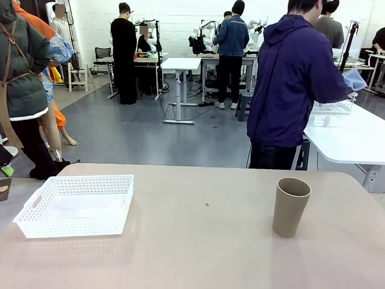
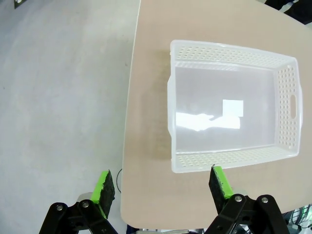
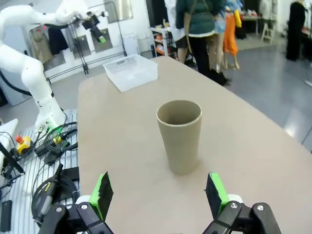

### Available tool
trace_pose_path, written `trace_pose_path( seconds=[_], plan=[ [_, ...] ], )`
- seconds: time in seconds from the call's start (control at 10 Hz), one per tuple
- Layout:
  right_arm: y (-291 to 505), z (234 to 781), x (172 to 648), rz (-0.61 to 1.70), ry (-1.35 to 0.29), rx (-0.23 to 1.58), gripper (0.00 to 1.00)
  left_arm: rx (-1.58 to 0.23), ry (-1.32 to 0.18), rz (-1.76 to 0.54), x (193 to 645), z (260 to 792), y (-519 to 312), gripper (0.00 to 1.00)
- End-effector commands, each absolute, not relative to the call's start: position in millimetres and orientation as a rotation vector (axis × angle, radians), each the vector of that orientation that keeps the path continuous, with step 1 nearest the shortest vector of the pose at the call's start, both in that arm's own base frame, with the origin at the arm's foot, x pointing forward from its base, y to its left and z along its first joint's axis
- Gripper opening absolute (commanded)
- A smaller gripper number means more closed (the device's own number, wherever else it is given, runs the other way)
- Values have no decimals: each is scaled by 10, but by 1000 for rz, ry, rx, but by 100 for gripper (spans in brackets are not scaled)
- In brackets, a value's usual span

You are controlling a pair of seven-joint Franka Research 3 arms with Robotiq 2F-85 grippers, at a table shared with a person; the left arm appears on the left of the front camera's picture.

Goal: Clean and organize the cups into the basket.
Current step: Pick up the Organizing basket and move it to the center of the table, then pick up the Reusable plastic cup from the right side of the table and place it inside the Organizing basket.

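Holding nothing, our left end effector (image 2: pixel 161 181) hangs wide open above the table (image 1: pixel 204 247) edge, just beside the empty white basket (image 2: pixel 229 52). Our right end effector (image 3: pixel 158 181) is equally wide, empty, with one tan cup (image 3: pixel 179 136) upright just ahead, well apart from the basket.

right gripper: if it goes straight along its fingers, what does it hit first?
Most likely the tan cup, upright on the table, roughly centred ahead of the open right gripper. The view tilts down, so it might meet tabletop first; depth is unclear.
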State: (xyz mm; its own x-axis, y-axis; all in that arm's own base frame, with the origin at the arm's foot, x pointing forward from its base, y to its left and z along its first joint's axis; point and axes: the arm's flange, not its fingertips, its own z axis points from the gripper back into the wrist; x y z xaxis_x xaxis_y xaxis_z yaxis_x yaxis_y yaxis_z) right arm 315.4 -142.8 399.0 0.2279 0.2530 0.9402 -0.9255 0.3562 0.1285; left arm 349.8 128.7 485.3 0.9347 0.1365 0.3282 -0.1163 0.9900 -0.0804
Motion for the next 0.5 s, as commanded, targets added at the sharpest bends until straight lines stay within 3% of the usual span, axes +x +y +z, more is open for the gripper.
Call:
trace_pose_path(
  seconds=[0.0, 0.4],
  plan=[
    [-1266, 3691, 3240, 1045, -1059, 865, 100, -65, -343, 143, 3623, 4841, 1120, 100],
    [-1030, 3338, 3445, 1092, -982, 872, 100, -21, -287, 163, 3958, 4720, 788, 100]
  ],
)
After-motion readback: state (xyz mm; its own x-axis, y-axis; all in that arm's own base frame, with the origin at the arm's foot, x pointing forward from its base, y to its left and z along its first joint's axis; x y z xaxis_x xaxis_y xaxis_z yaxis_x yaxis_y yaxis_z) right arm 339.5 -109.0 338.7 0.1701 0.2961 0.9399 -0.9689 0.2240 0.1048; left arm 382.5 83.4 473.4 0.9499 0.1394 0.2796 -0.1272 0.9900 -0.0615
